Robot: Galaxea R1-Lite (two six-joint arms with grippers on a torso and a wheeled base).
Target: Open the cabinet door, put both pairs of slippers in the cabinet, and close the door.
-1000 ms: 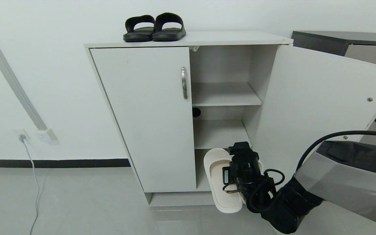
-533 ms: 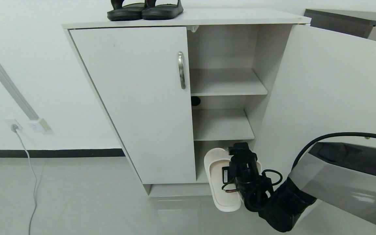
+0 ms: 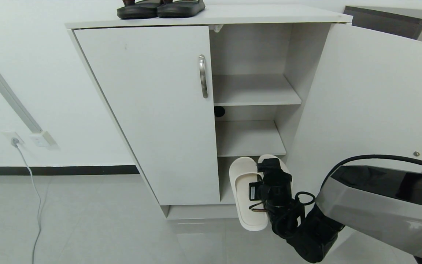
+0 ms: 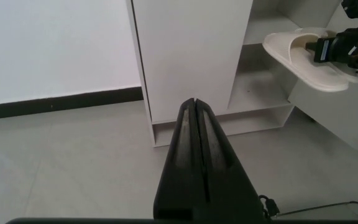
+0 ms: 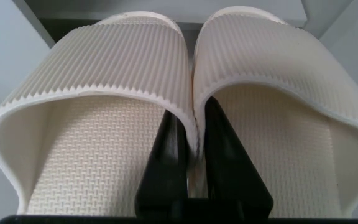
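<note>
Right gripper (image 5: 194, 127): clamped on both white slippers' (image 5: 98, 130) inner edges (wrist camera gives me the pinch, head camera the placement).
White slippers: at the cabinet's (image 3: 269, 16) bottom opening, toes seemingly inside.
Black slippers (image 3: 159, 9): on the cabinet top.
Left gripper (image 4: 194, 109): fingers pressed together.

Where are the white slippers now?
Head view: the white slippers hang in the right gripper at the bottom opening of the cabinet, beside the open door.
</note>
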